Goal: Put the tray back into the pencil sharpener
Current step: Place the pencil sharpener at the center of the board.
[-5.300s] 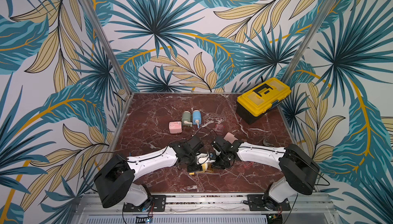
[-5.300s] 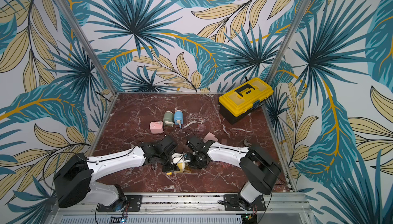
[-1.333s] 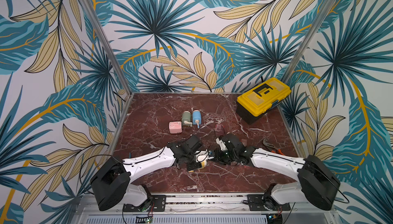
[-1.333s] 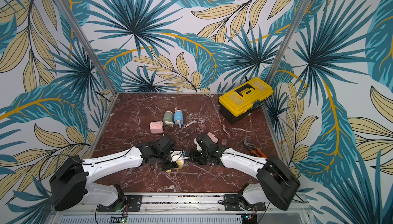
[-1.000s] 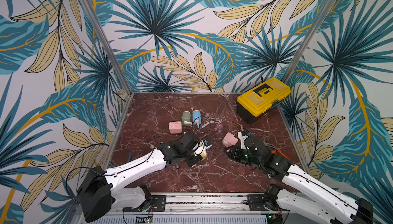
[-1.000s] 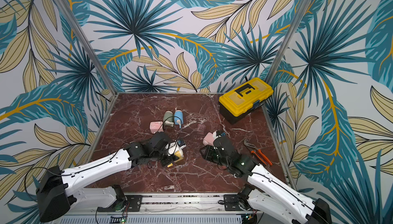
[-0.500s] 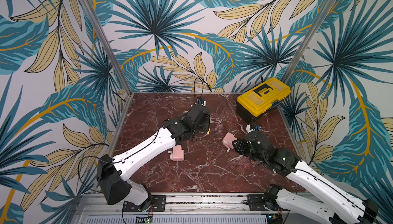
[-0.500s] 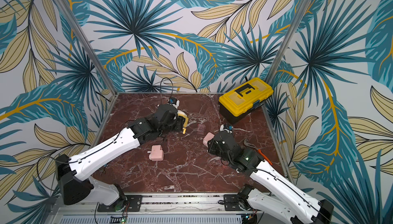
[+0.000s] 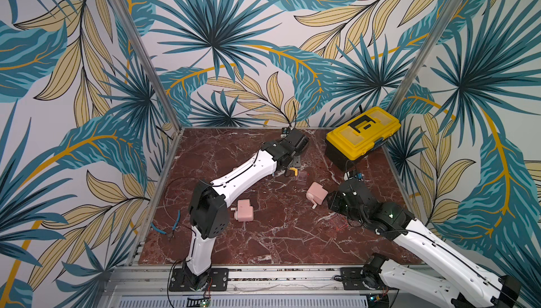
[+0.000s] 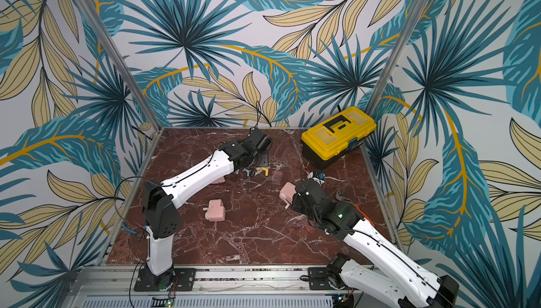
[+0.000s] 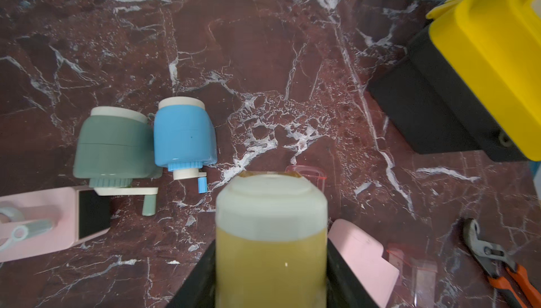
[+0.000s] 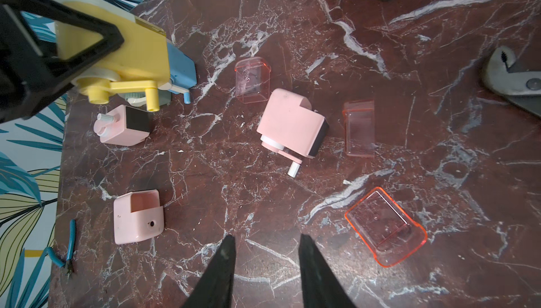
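- Two end effectors: left end effector (image 11: 270, 280) clamped on yellow pencil sharpener (image 12: 143, 51), at far centre of worktop (image 9: 263, 242).
- Right end effector (image 12: 265, 262): jaws apart, empty.
- Orange tray (image 12: 386, 227) lies on worktop, just right of right end effector, not touching.

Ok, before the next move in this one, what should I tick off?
1. Grip: left fingers shut on the yellow sharpener: ok.
2. Tray fully seated in the yellow sharpener: cannot tell.
3. Free hand: right fingers apart, nothing between them: ok.
4. Spare tray: orange tray lies loose, apart from the sharpeners: ok.
5. Target: pink sharpener shows an open slot with no tray in it: ok.
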Robot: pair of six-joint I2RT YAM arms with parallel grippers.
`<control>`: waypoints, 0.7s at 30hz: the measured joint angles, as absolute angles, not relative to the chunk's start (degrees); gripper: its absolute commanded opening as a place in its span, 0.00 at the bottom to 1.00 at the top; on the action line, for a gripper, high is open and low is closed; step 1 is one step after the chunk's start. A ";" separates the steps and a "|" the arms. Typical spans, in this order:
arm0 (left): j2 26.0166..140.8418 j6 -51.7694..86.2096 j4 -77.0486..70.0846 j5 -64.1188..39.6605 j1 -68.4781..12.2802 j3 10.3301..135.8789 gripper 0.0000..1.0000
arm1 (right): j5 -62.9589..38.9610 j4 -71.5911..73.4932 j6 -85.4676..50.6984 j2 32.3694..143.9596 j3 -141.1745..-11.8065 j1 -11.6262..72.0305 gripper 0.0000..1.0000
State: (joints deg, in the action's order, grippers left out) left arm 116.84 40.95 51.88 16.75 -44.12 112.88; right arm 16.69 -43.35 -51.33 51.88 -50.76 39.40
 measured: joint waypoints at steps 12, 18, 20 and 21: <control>132.18 43.38 59.72 15.66 -40.97 124.64 0.00 | 14.70 -43.44 -49.04 57.78 -53.52 35.59 0.38; 136.46 42.89 60.97 15.59 -40.01 128.44 0.00 | 13.08 -43.40 -48.23 59.64 -54.65 34.06 0.38; 137.69 42.72 61.34 15.66 -39.86 130.04 0.00 | 12.64 -43.38 -47.99 59.94 -54.83 33.61 0.38; 138.41 42.57 61.32 15.62 -39.79 131.02 0.00 | 12.38 -43.38 -47.92 60.07 -54.92 33.36 0.38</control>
State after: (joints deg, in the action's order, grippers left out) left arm 138.41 42.57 61.32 15.62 -39.79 131.02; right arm 12.38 -43.38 -47.92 60.07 -54.92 33.36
